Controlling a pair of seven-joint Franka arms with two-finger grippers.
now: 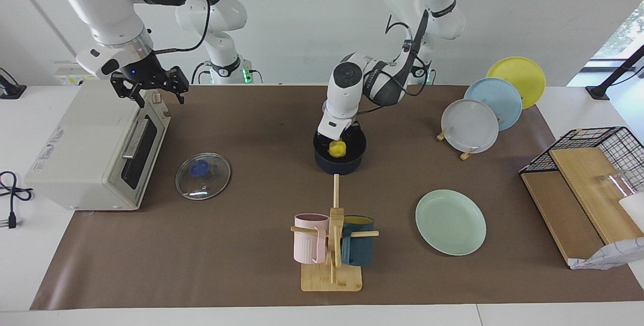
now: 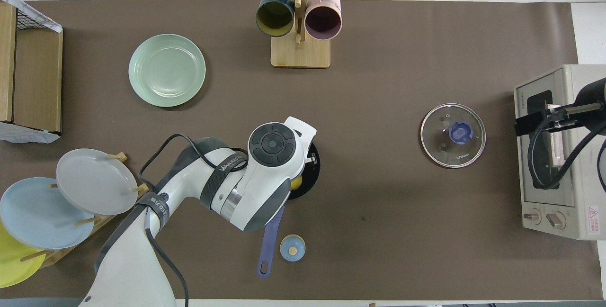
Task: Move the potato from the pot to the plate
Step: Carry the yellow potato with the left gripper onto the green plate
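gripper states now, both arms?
Left gripper: down in the pot at the potato; cannot tell whether it is open or closed, or holding it.
Right gripper: open, empty, over the toaster oven.

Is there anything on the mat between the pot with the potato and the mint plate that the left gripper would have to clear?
Nothing visible. The left gripper is down in the pot at the potato; bare mat runs from there to the plate. The mug rack stands aside.
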